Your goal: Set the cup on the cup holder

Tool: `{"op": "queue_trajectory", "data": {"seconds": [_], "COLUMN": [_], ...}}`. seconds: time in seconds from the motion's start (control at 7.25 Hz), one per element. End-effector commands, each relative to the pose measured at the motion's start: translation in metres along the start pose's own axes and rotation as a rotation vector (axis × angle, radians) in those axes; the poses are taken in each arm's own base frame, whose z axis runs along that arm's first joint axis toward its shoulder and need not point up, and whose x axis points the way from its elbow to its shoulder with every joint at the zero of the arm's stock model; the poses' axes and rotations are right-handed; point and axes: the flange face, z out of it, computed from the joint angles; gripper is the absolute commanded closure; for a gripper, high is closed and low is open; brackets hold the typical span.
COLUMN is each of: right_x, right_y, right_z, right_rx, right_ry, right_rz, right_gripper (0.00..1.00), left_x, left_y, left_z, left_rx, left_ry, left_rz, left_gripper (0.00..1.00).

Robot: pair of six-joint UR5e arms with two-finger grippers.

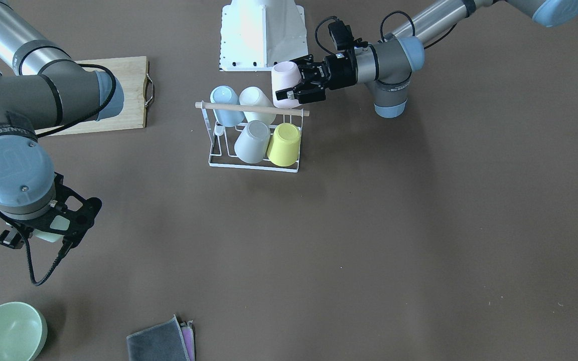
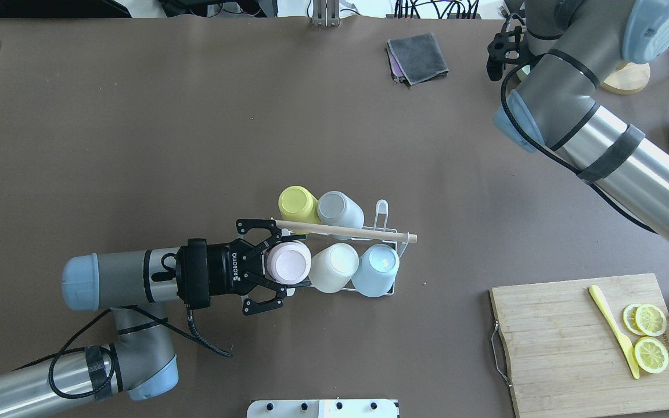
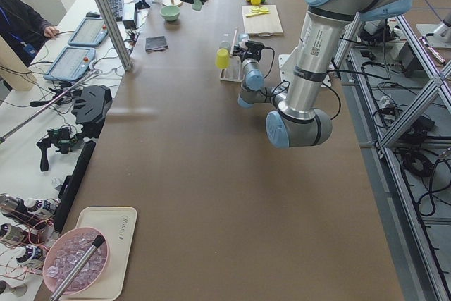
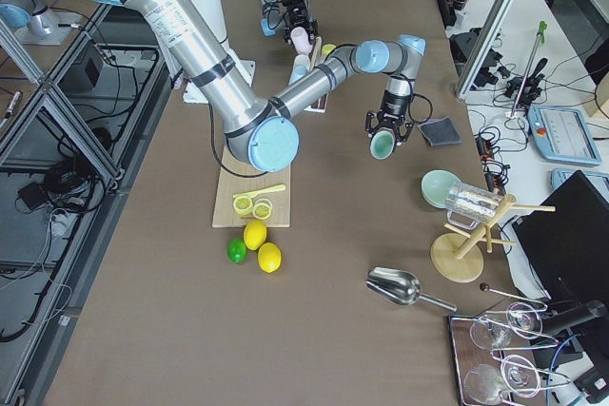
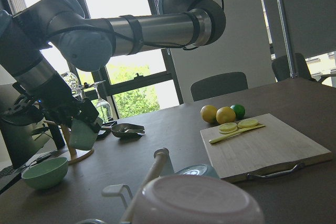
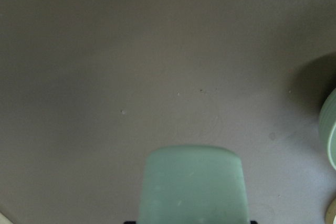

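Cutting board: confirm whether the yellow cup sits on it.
No, the yellow cup sits inverted on the cup holder, apart from the cutting board.

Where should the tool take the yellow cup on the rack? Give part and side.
Probably its side wall near the upturned base, from the rack's outer side, away from the wooden rod: the yellow cup sits inverted, leaning outward, with the grey cup close beside it.

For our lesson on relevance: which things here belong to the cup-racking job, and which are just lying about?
Job: white wire rack with wooden rod; pink cup in left tool; mint-green cup in right tool; yellow cup, grey cup, white cup, blue cup racked.
Lying about: wooden chopping board; lemon slices; grey folded cloth; pale green bowl.
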Motion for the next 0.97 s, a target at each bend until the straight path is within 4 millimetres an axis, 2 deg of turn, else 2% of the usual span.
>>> {"op": "queue_trajectory", "data": {"seconds": [0.0, 0.14, 0.41, 0.69, 0.83], "right_x": [0.012, 0.010, 0.003, -0.016, -0.028], "right_y": [0.005, 0.004, 0.009, -0.002, -0.011], "right_z": [-0.019, -0.026, -0.027, -0.040, -0.042], "right_rx": [0.264, 0.391, 0.612, 0.747, 0.791], "right_ry": [-0.030, -0.073, -0.089, -0.167, -0.170], "right_rz": [0.105, 0.133, 0.216, 0.303, 0.268], "right_gripper": [0.72, 0.72, 0.72, 0.72, 0.72], "left_x": [0.000, 0.000, 0.000, 0.000, 0.000], "left_y": [0.002, 0.002, 0.003, 0.005, 0.005], "left_z": [0.000, 0.000, 0.000, 0.002, 0.002], "left_rx": [-0.007, -0.005, -0.008, -0.014, -0.014], "left_ry": [0.000, 0.000, -0.001, -0.004, -0.004], "left_rz": [-0.001, -0.001, -0.001, -0.002, -0.004], "left_gripper": [0.52, 0.52, 0.51, 0.50, 0.04]}}
